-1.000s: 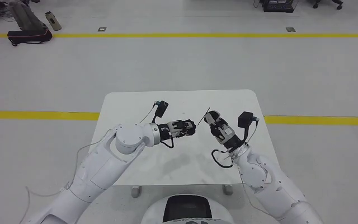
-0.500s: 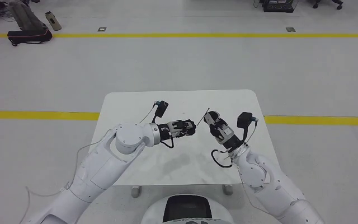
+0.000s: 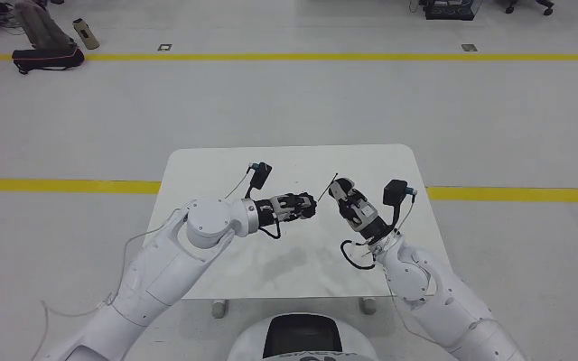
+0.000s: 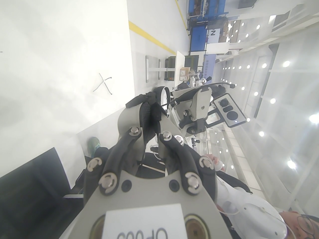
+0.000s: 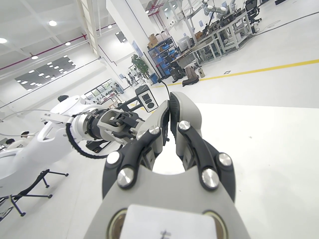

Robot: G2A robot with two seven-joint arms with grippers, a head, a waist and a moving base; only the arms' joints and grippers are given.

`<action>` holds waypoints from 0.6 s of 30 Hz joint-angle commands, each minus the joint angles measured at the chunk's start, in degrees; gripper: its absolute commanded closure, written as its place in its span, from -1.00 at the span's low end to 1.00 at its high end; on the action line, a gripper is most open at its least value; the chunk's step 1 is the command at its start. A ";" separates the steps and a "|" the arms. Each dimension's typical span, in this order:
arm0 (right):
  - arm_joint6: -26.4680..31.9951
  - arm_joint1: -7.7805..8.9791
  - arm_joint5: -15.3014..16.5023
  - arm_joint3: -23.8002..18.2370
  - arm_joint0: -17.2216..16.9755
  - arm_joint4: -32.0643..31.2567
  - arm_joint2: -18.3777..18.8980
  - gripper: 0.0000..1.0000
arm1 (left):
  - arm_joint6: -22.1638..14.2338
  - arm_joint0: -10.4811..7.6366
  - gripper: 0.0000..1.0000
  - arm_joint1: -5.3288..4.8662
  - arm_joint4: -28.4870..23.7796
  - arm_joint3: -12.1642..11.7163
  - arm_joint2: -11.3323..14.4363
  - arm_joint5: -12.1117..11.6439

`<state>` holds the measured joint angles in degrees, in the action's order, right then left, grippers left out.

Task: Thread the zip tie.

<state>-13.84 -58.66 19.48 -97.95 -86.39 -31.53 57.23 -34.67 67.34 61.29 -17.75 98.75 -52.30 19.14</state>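
Our right claw (image 3: pixel 335 189) is pinched tight on the zip tie (image 3: pixel 330 185), whose free end sticks out toward 1 o'clock. Our left claw (image 3: pixel 310 206) sits near it at 8 o'clock, apart, fingers pressed together; we cannot tell whether anything lies between them. Both hang over the middle of the table (image 3: pixel 217 167), well in from its 12, 3 and 9 o'clock edges.

Left claw (image 3: pixel 312 206) and right claw (image 3: pixel 333 190) nearly meet, zip tie (image 3: pixel 335 179) between.
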 commanded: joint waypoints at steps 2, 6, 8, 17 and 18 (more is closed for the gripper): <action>-0.10 0.15 0.00 0.12 0.18 0.07 -0.29 1.00 | 0.00 0.00 1.00 0.00 0.00 0.00 0.00 0.00; -0.34 0.33 0.00 0.33 0.44 0.15 -0.63 1.00 | 0.00 0.00 1.00 0.00 0.00 0.00 0.00 0.00; -0.43 0.39 0.00 0.44 0.57 0.24 -0.80 1.00 | 0.00 0.00 1.00 0.00 0.00 0.00 0.00 0.00; -0.93 0.66 0.00 0.88 1.21 0.54 -1.63 1.00 | 0.00 0.00 1.00 0.00 0.00 0.00 0.00 0.00; -1.01 0.69 0.00 0.90 1.25 0.61 -1.70 1.00 | 0.00 0.00 1.00 0.00 0.00 0.00 0.00 0.00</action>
<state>-14.78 -57.99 19.48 -97.06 -85.18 -30.99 55.59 -34.67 67.34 61.29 -17.75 98.75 -52.30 19.14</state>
